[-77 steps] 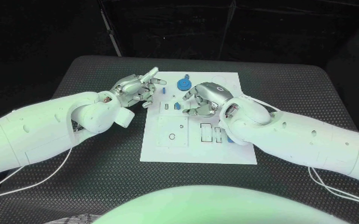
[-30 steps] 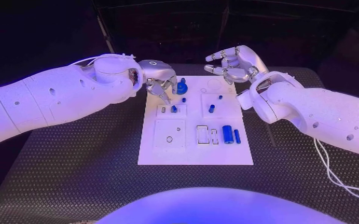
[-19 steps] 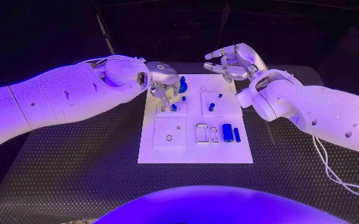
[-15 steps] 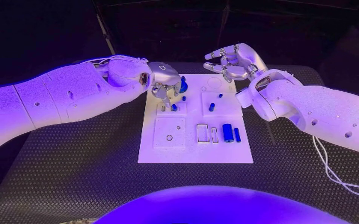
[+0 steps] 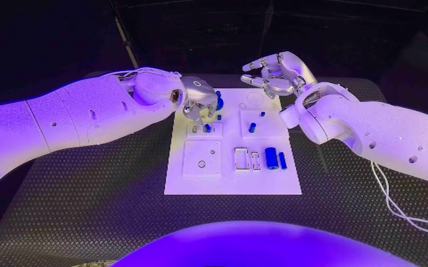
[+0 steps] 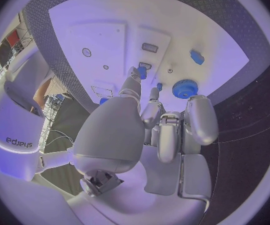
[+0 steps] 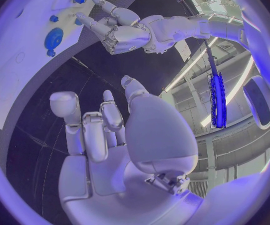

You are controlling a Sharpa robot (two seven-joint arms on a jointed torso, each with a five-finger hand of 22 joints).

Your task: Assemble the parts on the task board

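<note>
Blue toothed gear [image 5: 218, 101] — flat white task board [image 5: 234, 183]

A: What moved? 
B: Right hand [image 5: 278, 75] was low over the board [image 5: 234, 180] at first, fingers curled by the small blue parts; now it's lifted off beyond the far edge, holding nothing. 
A: Left? 
B: Left hand [image 5: 201, 97] came from beside the board's left edge onto its far-left part, fingers pointing down by the gear [image 5: 218, 101] and a small peg [image 5: 207, 128].
</note>
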